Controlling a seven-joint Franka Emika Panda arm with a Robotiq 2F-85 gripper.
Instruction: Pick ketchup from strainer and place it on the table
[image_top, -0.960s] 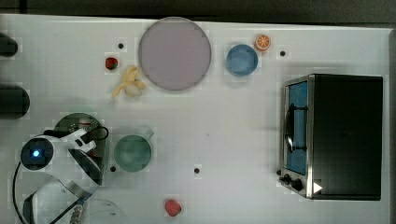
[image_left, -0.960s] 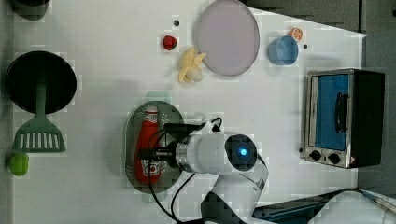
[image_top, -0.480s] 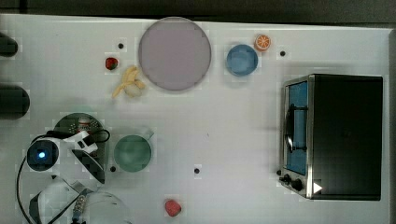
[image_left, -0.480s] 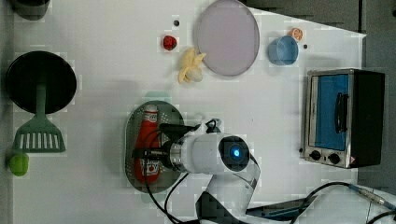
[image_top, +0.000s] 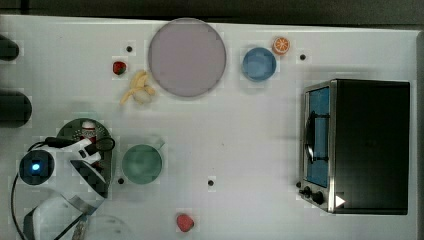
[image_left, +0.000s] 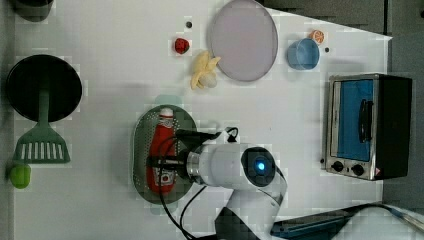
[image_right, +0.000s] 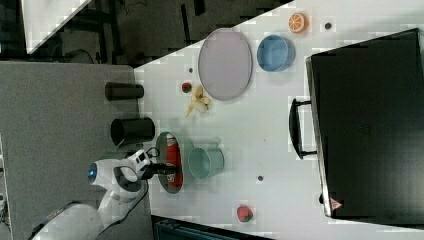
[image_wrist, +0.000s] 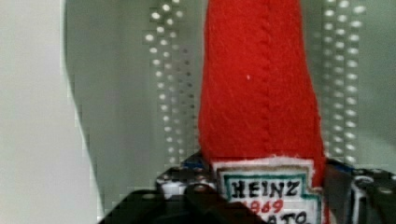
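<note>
Between my fingers lies the ketchup, flat in the strainer, my pincer narrowed around its label but not surely gripping yet, so I judge the grasp underway; next, squeeze firm and lift clear.

On the ketchup bottle's white label, in the wrist view, you can read "HEINZ" in black capitals. Below it you see red digits that look like "1869", though the first is unclear. Under those, the black letters "ATO" are cut off by the picture's edge. You can read no other text.
</note>
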